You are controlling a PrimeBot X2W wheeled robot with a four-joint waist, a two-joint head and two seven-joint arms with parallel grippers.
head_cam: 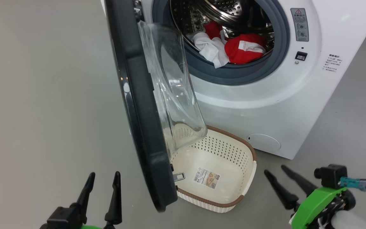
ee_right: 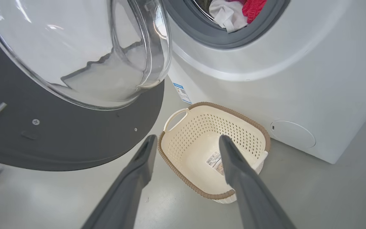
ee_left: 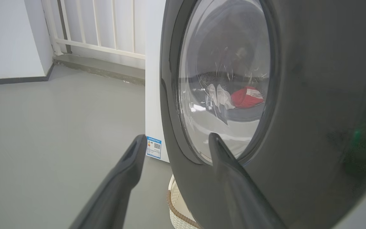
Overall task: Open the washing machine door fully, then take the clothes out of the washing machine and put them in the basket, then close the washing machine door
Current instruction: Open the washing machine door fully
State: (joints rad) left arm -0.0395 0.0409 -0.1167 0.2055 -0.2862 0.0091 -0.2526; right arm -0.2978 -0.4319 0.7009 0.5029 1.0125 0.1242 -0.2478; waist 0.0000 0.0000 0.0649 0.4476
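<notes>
White washing machine [head_cam: 259, 95], mouth uncovered. Black-rimmed washing machine door [head_cam: 146, 127] swung out from its front. Red and white clothes [head_cam: 233, 47] heaped in its drum. Cream basket [head_cam: 233, 137] upright at its foot, under the door's glass.

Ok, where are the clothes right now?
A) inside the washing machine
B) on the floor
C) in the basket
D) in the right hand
A: the clothes lie in the drum of the washing machine, and the basket has no fabric in it.
</notes>
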